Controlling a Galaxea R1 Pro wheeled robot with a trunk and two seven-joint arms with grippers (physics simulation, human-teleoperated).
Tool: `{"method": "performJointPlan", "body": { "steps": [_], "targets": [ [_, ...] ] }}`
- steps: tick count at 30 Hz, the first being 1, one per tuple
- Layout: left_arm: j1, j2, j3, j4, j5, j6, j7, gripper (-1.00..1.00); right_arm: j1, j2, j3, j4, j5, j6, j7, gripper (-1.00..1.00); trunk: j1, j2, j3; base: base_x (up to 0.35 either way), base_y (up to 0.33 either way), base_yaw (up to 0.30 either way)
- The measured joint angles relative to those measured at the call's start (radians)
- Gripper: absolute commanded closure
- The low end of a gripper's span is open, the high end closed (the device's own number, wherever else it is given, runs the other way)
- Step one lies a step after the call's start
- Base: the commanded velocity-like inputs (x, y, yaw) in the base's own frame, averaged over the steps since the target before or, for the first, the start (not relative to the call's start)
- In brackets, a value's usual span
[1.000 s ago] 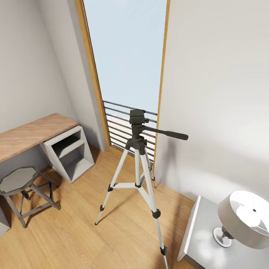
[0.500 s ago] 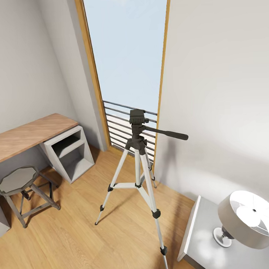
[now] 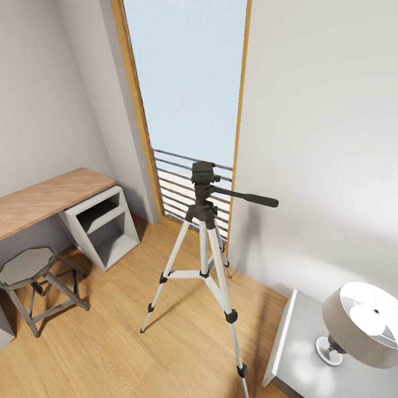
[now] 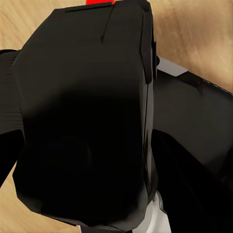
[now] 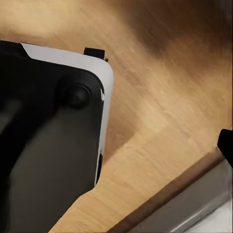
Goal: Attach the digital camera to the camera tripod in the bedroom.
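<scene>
My left gripper [image 4: 29, 145] is pinching the digital camera [image 4: 82, 116]; the right one's state I cannot tell. The camera tripod [image 3: 204, 233] is standing at twelve o'clock; I'm risking knocking its near leg while approaching.

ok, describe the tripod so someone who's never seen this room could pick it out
Find the tall wood-framed window with the grey railing at its foot. On the plank floor just in front of it stands the camera tripod, between the wood-topped desk and the white lamp. It alone has three thin silver legs with black joints, and a bare black head with a long black handle sticking out sideways.
</scene>
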Motion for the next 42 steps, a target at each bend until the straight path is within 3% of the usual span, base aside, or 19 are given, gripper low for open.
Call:
{"method": "performJointPlan", "body": {
  "steps": [2,3,4,5,8,12,14,15,16,20,22,23,25,29,31,37,42],
  "targets": [
    [0.0,0.0,0.0,0.0,0.0,0.0,0.0,1.0,-0.003,-0.002,-0.001,-0.103,-0.006,0.056,0.014,-1.0,0.0,0.0,0.0,0.0,0.0,0.0],
    [0.0,0.0,0.0,0.0,0.0,0.0,0.0,1.0,-0.006,0.0,-0.003,-0.217,-0.011,0.156,0.049,-1.0,0.0,0.0,0.0,0.0,0.0,0.0],
    [0.0,0.0,0.0,0.0,0.0,0.0,0.0,1.0,-0.007,0.001,-0.004,-0.287,-0.014,0.198,0.066,-1.0,0.0,0.0,0.0,0.0,0.0,0.0],
    [0.0,0.0,0.0,0.0,0.0,0.0,0.0,1.0,-0.008,0.005,-0.006,-0.388,-0.016,0.279,0.107,-1.0,0.0,0.0,0.0,0.0,0.0,0.0],
    [0.0,0.0,0.0,0.0,0.0,0.0,0.0,1.0,-0.008,0.011,-0.011,-0.556,-0.017,0.395,0.185,-1.0,0.0,0.0,0.0,0.0,0.0,0.0],
    [0.0,0.0,0.0,0.0,0.0,0.0,0.0,1.0,-0.009,0.007,-0.012,-0.874,-0.019,0.616,0.343,-1.0,0.0,0.0,0.0,0.0,0.0,0.0],
    [0.0,0.0,0.0,0.0,0.0,0.0,0.0,1.0,-0.011,0.005,-0.012,-0.994,-0.021,0.691,0.385,-1.0,0.0,0.0,0.0,0.0,0.0,0.0],
    [0.0,0.0,0.0,0.0,0.0,0.0,0.0,1.0,-0.013,0.008,-0.012,-1.155,-0.032,0.787,0.456,-1.0,0.0,0.0,0.0,0.0,0.0,0.0],
    [0.0,0.0,0.0,0.0,0.0,0.0,0.0,1.0,-0.015,0.009,-0.011,-1.25,-0.045,0.813,0.485,-1.0,0.0,0.0,0.0,0.0,0.0,0.0],
    [0.0,0.0,0.0,0.0,0.0,0.0,0.0,1.0,-0.047,0.011,-0.01,-1.346,-0.077,0.849,0.55,-1.0,0.0,0.0,0.0,0.0,0.0,0.0],
    [0.0,0.0,0.0,0.0,0.0,0.0,0.0,1.0,-0.093,0.012,-0.01,-1.36,-0.099,0.874,0.57,-1.0,0.0,0.0,0.0,0.0,0.0,0.0],
    [0.0,0.0,0.0,0.0,0.0,0.0,0.0,1.0,-0.148,0.013,-0.008,-1.362,-0.141,0.934,0.585,-1.0,0.0,0.0,0.0,0.0,0.0,0.0],
    [0.0,0.0,0.0,0.0,0.0,0.0,0.0,1.0,-0.177,0.015,-0.006,-1.363,-0.168,0.979,0.593,-1.0,0.0,0.0,0.0,0.0,0.0,0.0],
    [0.0,0.0,0.0,0.0,0.0,0.0,0.0,1.0,-0.192,0.026,0.015,-1.366,-0.198,1.011,0.6,-1.0,0.0,0.0,0.0,0.0,0.0,0.0],
    [0.0,0.0,0.0,0.0,0.0,0.0,0.0,1.0,-0.196,0.037,0.04,-1.37,-0.207,1.019,0.604,-1.0,0.0,0.0,0.0,0.0,0.0,0.0],
    [0.0,0.0,0.0,0.0,0.0,0.0,0.0,1.0,-0.201,0.064,0.173,-1.417,-0.22,1.016,0.63,-1.0,0.0,0.0,0.0,0.0,0.0,0.0],
    [0.0,0.0,0.0,0.0,0.0,0.0,0.0,1.0,-0.202,0.071,0.231,-1.428,-0.221,0.978,0.652,-1.0,0.0,0.0,0.0,0.0,0.0,0.0]
  ]
}}
